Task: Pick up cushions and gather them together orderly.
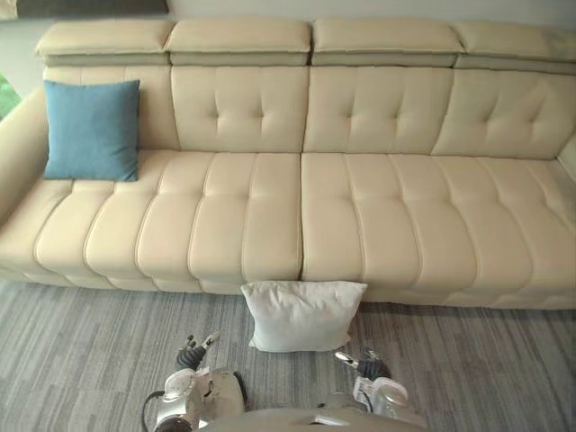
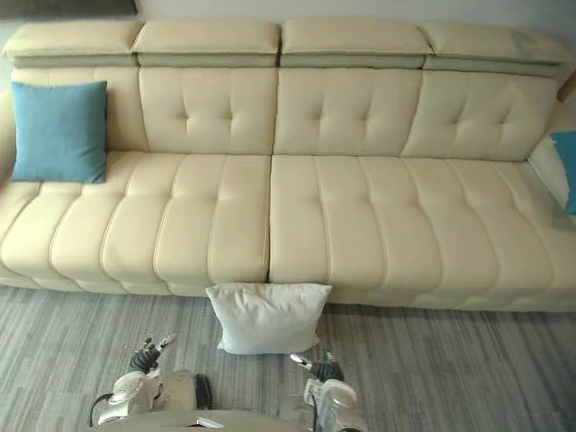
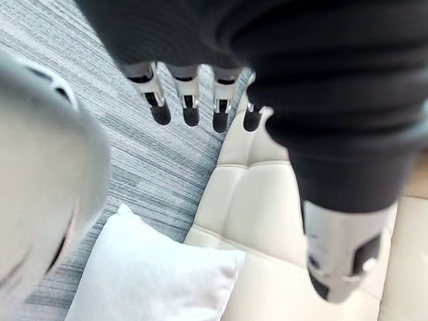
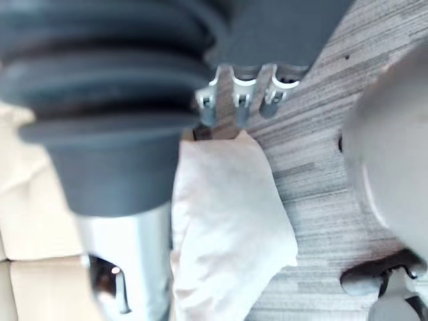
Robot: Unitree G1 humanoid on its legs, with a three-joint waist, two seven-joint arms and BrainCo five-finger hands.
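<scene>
— Which step were you on at that moment?

— The first, by my judgement: the reach for the white cushion (image 1: 303, 315). It stood on the floor (image 1: 81, 360), leaning against the front of the sofa (image 1: 360, 225). That put it at about twelve o'clock from me, a little beyond my two hands and between them. Nothing was gathered yet.

— And your hands?

— Both were empty. My left hand (image 1: 192, 354) hung low at about seven o'clock from that cushion, with its fingers straight, apart from the thumb and holding nothing. My right hand (image 1: 367, 366) was at about five o'clock from it, its fingers likewise relaxed and touching nothing.

— What did the next move call for?

— As I judged it, bringing both hands forward to either side of the white cushion and pressing in on its soft sides. It looked too plump for one hand. Then I would lift it clear of the floor and carry it to the seat. A soft thing like that would likely sag or slip if pinched by one corner.

— How many cushions were there?

— Three that I could see: one white and two blue. One blue cushion (image 1: 92, 130) stood upright against the backrest at the sofa's left end, ten o'clock from me. The second blue cushion (image 2: 567, 171) showed as a sliver at the right end, about two o'clock, cut off by the edge of view. There was one sofa, with four back sections. Gathering them in order would mean choosing one end, I supposed.
</scene>
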